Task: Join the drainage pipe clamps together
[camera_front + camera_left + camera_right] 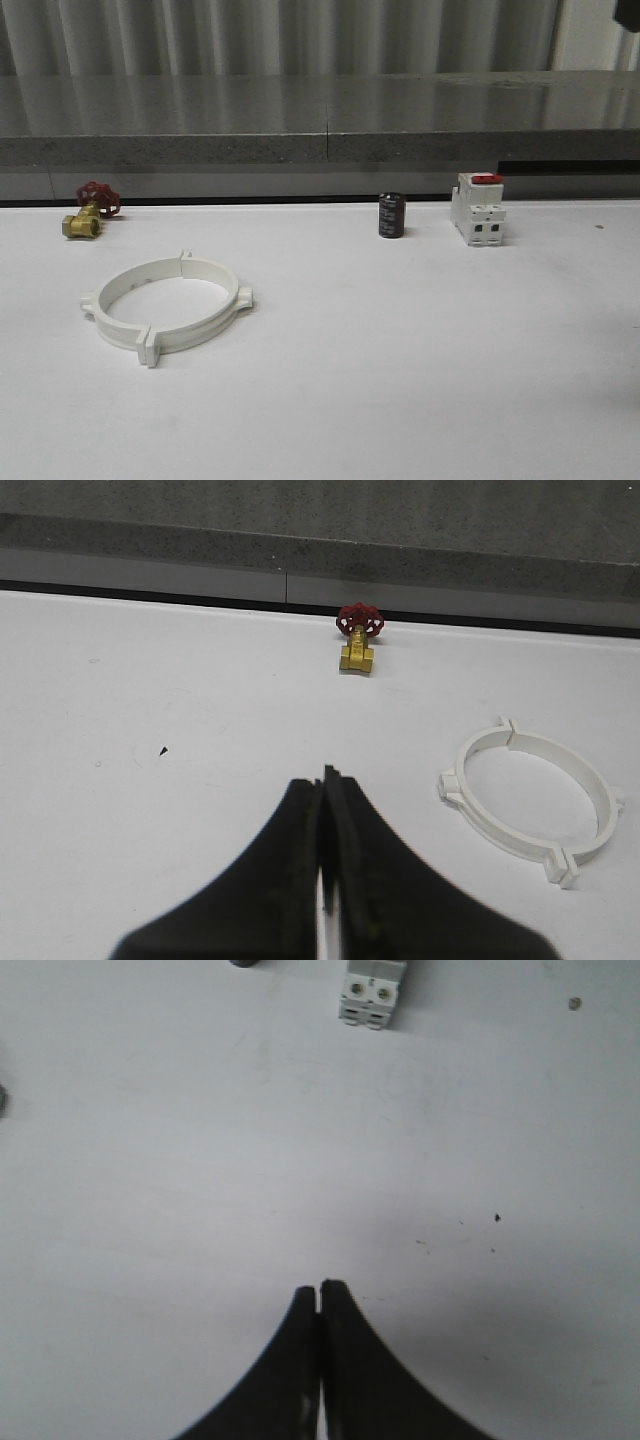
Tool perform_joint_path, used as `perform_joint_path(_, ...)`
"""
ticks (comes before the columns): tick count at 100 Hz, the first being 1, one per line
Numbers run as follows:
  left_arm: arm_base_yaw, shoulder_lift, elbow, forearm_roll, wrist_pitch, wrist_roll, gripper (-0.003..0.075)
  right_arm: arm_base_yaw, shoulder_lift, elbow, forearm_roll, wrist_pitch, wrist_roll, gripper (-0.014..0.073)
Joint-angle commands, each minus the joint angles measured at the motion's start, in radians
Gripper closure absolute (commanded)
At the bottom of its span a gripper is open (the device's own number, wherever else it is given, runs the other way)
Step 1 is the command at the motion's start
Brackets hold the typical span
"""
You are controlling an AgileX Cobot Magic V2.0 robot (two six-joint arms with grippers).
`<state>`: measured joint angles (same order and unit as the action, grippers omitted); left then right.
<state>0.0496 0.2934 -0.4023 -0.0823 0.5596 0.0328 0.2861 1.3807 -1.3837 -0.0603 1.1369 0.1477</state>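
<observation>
Black, curved fingers of the left gripper (322, 780) are nearest in the left wrist view; they are pressed together with nothing between them, above the bare white worktop (150, 710). Two white plastic half-ring drainage pipe clamps (532, 802) lie flat on the worktop, forward of this gripper and off to its right side, well apart from it. They already form one closed ring, and their small flange tabs meet at the ends. In the front view the same ring (167, 301) lies on the left part of the worktop.

Behind the ring, near the far edge, stands a small brass valve with a red round handle (88, 210). More to the right are a short dark cylinder (391, 215) and a white breaker block with a red switch (477, 208).

At the right wrist, the right gripper (319, 1292) also has its fingers pressed together and holds nothing. It hangs over bare worktop, with the breaker block (373, 990) well apart from it, farther forward.
</observation>
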Motion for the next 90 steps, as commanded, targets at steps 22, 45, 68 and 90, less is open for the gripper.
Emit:
perform_joint_path(22, -0.003, 0.007, -0.025, -0.012, -0.073, -0.001, 0.0741, -0.115, -0.286, 0.242, -0.011, -0.183, 0.001, 0.066)
perform_joint_path(45, -0.003, 0.007, -0.025, -0.012, -0.073, -0.001, 0.0741, -0.128, -0.447, 0.395, -0.077, -0.258, 0.007, 0.066)
perform_joint_path(68, -0.003, 0.007, -0.025, -0.012, -0.073, -0.001, 0.0741, -0.134, -0.562, 0.504, -0.086, -0.295, 0.01, 0.066)
perform_joint_path(90, -0.003, 0.007, -0.025, -0.012, -0.073, -0.001, 0.0741, -0.134, -0.682, 0.631, -0.097, -0.51, 0.01, 0.066)
